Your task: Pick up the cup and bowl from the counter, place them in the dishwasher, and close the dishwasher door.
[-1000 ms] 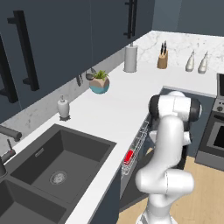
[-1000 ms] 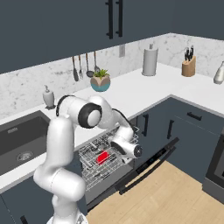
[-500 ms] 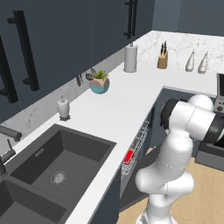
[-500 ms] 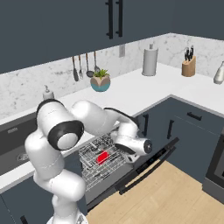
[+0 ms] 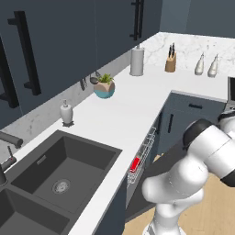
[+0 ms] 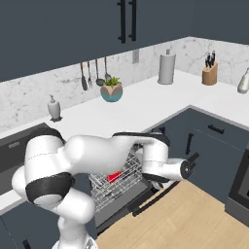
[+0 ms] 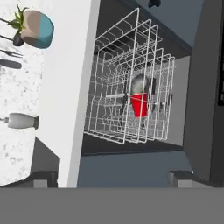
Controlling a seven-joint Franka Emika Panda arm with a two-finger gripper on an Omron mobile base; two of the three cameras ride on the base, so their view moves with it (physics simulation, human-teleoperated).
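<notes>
The red cup [image 7: 140,104] lies in the dishwasher's wire rack [image 7: 113,118], with the dark grey bowl [image 7: 141,82] just behind it. The same cup [image 6: 115,176] [image 5: 134,164] shows red through the rack wires [image 6: 116,180] in both base views. Below the white counter [image 6: 141,104], the dishwasher door [image 6: 154,193] hangs open and lowered, and in the hand view the door [image 7: 205,87] is the dark panel at the right. My gripper [image 6: 191,164] is out past the rack over the door's outer end. The gripper [image 7: 113,178] is open, its tips wide apart and holding nothing.
A teal planter [image 6: 112,91], a soap dispenser [image 6: 54,108], a paper towel roll [image 6: 166,68] and a knife block [image 6: 210,74] stand along the back of the counter. A dark sink [image 5: 55,174] lies to the left. Blue-grey cabinets [image 6: 214,151] and the oven [image 6: 240,185] close the right side.
My arm has swung round and stretched to the right, carrying the hand away from the rack toward the door's outer edge. Cup and bowl have stayed in the rack.
</notes>
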